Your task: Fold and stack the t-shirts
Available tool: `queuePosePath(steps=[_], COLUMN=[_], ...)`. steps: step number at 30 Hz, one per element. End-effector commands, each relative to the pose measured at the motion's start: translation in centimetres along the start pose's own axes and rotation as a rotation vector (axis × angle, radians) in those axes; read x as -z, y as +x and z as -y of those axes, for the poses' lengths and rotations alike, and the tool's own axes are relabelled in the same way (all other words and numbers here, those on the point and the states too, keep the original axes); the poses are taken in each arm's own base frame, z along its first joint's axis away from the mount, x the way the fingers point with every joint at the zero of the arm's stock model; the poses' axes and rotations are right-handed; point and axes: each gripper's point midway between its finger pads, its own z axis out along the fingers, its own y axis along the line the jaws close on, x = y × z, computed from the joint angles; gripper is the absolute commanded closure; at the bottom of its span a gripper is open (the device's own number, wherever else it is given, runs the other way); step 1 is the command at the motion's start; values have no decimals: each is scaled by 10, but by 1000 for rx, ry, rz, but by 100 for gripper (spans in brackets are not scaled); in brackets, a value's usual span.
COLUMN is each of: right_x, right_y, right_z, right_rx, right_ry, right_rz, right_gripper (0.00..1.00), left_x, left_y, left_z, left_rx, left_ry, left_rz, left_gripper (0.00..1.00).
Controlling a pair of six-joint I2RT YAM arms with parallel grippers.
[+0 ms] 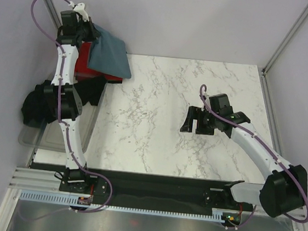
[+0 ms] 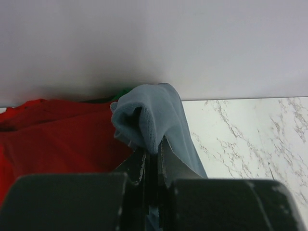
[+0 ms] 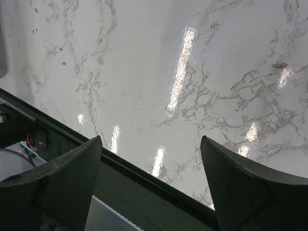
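Our left pincer point(image 2: 154, 153) clamps the blue-grey t-shirt point(image 2: 159, 110) at the far left corner of the worktop point(image 1: 161, 94); our right pincer point(image 3: 151, 140) gapes wide, empty, above it.

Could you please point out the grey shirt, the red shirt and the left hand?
grey shirt point(image 1: 112, 56): top external view, middle of the lifted cloth.
red shirt point(image 2: 57, 139): left wrist view, its bare middle.
left hand point(image 2: 153, 153): left wrist view, between the fingertips, shut on the grey shirt.
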Motion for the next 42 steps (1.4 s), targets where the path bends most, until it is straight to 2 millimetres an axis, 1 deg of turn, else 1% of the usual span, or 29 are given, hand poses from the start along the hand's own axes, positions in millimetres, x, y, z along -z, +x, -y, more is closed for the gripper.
queuePosePath(steps=[1,5,7,8,10,11,12,13,14,16,17,19,22,24,26,27,28,30,31,32,33,34,36,37,38,39,40,41,42], right_x=[-12,-28,-35,-37,-43,-44,-48,-49,-52,-55,-57,-59,-56,-52,-49,-45,-43,-34,-32,-27,-17,-12,7,13,25,30,35,40,50], right_y=[-12,-18,-18,-20,-20,-20,-19,-20,-20,-20,-20,-19,-21,-21,-20,-20,-20,-18,-17,-16,-18,-17,-19,-18,-16,-14,-12,-9,-7], right_z=[-1,-3,-5,-6,-3,-2,0,1,3,4,3,1,-5,-8,-11,-13,-16,-20,-23,-25,-30,-35,-43,-46,-48,-48,-48,-47,-49], right_rx=[30,4,-15,-14,-20,-19,-22,-19,-21,-29,-30,-39,-39,-37,-33,-28,-22,-13,-6,-8,-4,-8,1,1,3,2,1,-13,-9], right_ry=[-15,-37,-48,-55,-48,-45,-38,-35,-28,-28,-33,-40,-49,-51,-54,-59,-56,-49,-46,-48,-62,-72,-87,-91,-89,-85,-82,-77,-86], right_rz=[14,4,-12,-9,-22,-26,-36,-36,-43,-47,-49,-55,-42,-30,-27,-19,-15,-8,-7,-5,23,33,77,88,103,109,116,115,140], right_gripper=[9,10,10,10,10,10,10,10,10,10,10,10,10,10,10,10,10,10,10,10,10,10,9,9,9,9,9,9,9], left_x=[2,4,2,6,6,8,8,5,3,-2,-6,-4,7,20,28,42,44,56,70,78,86,105,121,127,148,159,164,187,197], left_y=[-53,-58,-55,-57,-53,-52,-49,-41,-33,-20,-7,0,-5,-23,-24,-40,-26,-23,-17,-18,-14,-8,2,28,17,22,52,41,45], left_z=[-10,-40,-52,-66,-80,-94,-99,-103,-110,-126,-133,-145,-152,-141,-134,-125,-127,-118,-111,-102,-97,-86,-74,-74,-61,-58,-58,-48,-46], left_rx=[-132,-192,-197,-186,-154,-136,-132,-126,-106,-75,-45,-5,52,62,86,86,117,169,194,220,237,253,281,303,305,315,348,359,366], left_ry=[-21,-92,-108,-119,-98,-101,-92,-69,-70,-116,-121,-170,-252,-259,-279,-290,-319,-333,-346,-346,-352,-352,-346,-368,-358,-363,-375,-369,-372], left_rz=[184,207,207,220,221,227,225,215,205,186,163,145,149,177,172,200,167,159,144,148,142,132,122,76,113,115,67,114,130], left_gripper=[98,98,98,98,98,94,88,77,46,12,1,0,0,0,0,0,0,0,0,0,0,0,0,0,0,0,0,0,0])
